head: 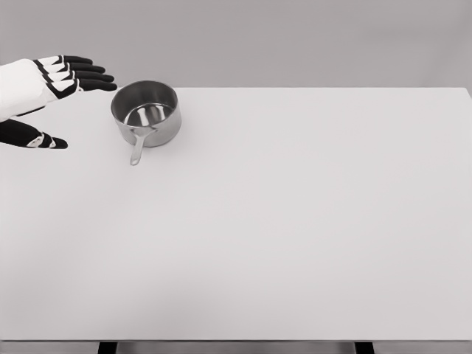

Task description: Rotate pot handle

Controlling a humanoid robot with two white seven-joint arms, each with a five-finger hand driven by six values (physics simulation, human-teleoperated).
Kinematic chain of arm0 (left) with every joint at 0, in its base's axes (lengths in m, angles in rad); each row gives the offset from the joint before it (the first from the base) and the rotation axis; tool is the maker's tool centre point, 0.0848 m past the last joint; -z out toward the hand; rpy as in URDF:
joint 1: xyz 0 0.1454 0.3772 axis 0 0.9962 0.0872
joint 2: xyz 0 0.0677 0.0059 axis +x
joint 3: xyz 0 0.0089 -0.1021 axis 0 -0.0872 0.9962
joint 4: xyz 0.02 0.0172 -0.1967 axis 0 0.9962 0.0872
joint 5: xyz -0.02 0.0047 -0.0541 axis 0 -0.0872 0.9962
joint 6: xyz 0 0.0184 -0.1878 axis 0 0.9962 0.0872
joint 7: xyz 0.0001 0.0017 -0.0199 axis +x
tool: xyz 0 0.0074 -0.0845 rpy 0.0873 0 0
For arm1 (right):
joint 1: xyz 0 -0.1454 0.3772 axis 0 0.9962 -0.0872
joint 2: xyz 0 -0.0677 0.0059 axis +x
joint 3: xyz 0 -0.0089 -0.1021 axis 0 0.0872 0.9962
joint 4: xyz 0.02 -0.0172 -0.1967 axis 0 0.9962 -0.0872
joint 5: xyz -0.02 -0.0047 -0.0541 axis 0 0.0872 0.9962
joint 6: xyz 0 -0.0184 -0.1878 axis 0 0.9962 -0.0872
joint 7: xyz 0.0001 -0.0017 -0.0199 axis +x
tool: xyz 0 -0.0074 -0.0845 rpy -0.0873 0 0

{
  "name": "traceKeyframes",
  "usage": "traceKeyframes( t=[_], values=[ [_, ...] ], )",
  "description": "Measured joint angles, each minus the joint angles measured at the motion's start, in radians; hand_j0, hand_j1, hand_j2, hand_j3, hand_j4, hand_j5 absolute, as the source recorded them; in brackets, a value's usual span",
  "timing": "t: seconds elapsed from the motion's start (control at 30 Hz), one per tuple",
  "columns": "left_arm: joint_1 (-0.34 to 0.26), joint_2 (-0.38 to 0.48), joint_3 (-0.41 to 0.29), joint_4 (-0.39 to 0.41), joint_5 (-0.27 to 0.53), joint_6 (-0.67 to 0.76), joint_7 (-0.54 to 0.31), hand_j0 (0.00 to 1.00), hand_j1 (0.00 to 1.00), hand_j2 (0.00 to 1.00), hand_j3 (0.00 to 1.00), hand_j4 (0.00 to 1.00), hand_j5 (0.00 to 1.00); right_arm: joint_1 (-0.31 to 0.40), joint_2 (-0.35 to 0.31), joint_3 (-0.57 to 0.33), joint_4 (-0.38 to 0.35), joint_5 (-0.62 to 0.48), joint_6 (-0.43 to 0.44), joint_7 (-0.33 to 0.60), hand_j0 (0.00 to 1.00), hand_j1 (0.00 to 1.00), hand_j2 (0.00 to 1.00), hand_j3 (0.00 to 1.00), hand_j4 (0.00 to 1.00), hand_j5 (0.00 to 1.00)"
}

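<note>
Head view: left hand (pixel 46 92) spread and holding nothing; pot (pixel 146 113) sits on the table (pixel 295 221) just past its fingertips, handle (pixel 138 147) below them, untouched; approach step, I judge; next, reach the handle and push it round.

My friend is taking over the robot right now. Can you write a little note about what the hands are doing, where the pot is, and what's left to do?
Left hand: open, fingers spread, hovering just left of the pot, not touching it.
Right hand: not in view.
Pot: upright and empty, at the far left of the white table.
Pot handle: points toward the robot, slightly left.
Done: hand is near the pot.
Left: take hold of the handle and rotate it.
</note>
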Motion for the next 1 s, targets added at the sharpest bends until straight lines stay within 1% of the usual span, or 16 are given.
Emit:
traceKeyframes(
  t=[0.17, 0.27, 0.3, 0.37, 0.43, 0.5, 0.6, 0.7, 0.73, 0.77, 0.87, 1.0],
  values=[
    [0.005, -0.003, -0.001, 0.001, 0.0, 0.0, -0.001, 1.0, 1.0, 1.0, 1.0, 1.0, 1.0, 0.0, 0.0, -0.002, -0.002, 0.0, -0.001, -0.001, 1.0, 1.0, 1.0, 1.0, 1.0, 1.0],
    [-0.02, -0.034, 0.001, 0.006, -0.017, 0.0, -0.006, 1.0, 1.0, 1.0, 1.0, 1.0, 1.0, 0.0, 0.0, 0.0, -0.001, 0.0, 0.0, 0.0, 1.0, 1.0, 1.0, 1.0, 1.0, 1.0],
    [-0.061, -0.059, 0.001, 0.007, -0.037, 0.0, -0.008, 1.0, 1.0, 1.0, 1.0, 1.0, 1.0, 0.0, 0.0, 0.001, 0.0, 0.0, 0.0, 0.0, 1.0, 1.0, 1.0, 1.0, 1.0, 1.0],
    [-0.081, -0.12, 0.0, 0.011, -0.106, 0.001, -0.032, 1.0, 1.0, 1.0, 1.0, 1.0, 1.0, 0.0, 0.0, 0.001, 0.0, 0.0, 0.0, 0.0, 1.0, 1.0, 1.0, 1.0, 1.0, 1.0],
    [-0.084, -0.2, -0.001, 0.016, -0.166, 0.0, -0.074, 1.0, 1.0, 1.0, 1.0, 1.0, 1.0, 0.0, 0.0, 0.002, 0.0, 0.0, 0.0, 0.0, 1.0, 1.0, 1.0, 1.0, 1.0, 1.0],
    [-0.089, -0.282, -0.002, 0.021, -0.201, 0.0, -0.098, 1.0, 1.0, 1.0, 1.0, 1.0, 1.0, 0.0, 0.0, 0.002, 0.0, -0.001, 0.0, 0.0, 1.0, 1.0, 1.0, 1.0, 1.0, 1.0],
    [-0.094, -0.373, -0.007, 0.024, -0.238, 0.0, -0.114, 1.0, 1.0, 1.0, 1.0, 1.0, 1.0, 0.0, 0.0, 0.002, 0.0, -0.001, 0.0, 0.0, 1.0, 1.0, 1.0, 1.0, 1.0, 1.0],
    [-0.094, -0.452, -0.01, 0.024, -0.33, 0.0, -0.119, 1.0, 1.0, 1.0, 1.0, 1.0, 1.0, 0.0, 0.0, 0.002, 0.0, -0.001, 0.0, 0.0, 1.0, 1.0, 1.0, 1.0, 1.0, 1.0],
    [-0.104, -0.478, -0.01, 0.024, -0.355, 0.0, -0.119, 1.0, 1.0, 1.0, 1.0, 1.0, 1.0, 0.0, 0.0, 0.002, 0.0, -0.001, 0.0, 0.0, 1.0, 1.0, 1.0, 1.0, 1.0, 1.0],
    [-0.115, -0.502, -0.011, 0.025, -0.376, 0.0, -0.12, 1.0, 1.0, 1.0, 1.0, 1.0, 1.0, 0.0, 0.0, 0.002, 0.0, 0.0, 0.0, 0.0, 1.0, 1.0, 1.0, 1.0, 1.0, 1.0],
    [-0.106, -0.553, -0.013, 0.028, -0.419, 0.0, -0.119, 1.0, 1.0, 1.0, 1.0, 1.0, 1.0, 0.0, 0.0, 0.002, 0.0, 0.0, 0.0, 0.0, 1.0, 1.0, 1.0, 1.0, 1.0, 1.0],
    [-0.104, -0.609, -0.02, 0.069, -0.437, 0.0, -0.113, 1.0, 1.0, 1.0, 1.0, 1.0, 1.0, 0.0, 0.0, 0.002, 0.0, -0.001, 0.0, 0.0, 1.0, 1.0, 1.0, 1.0, 1.0, 1.0]
  ],
)
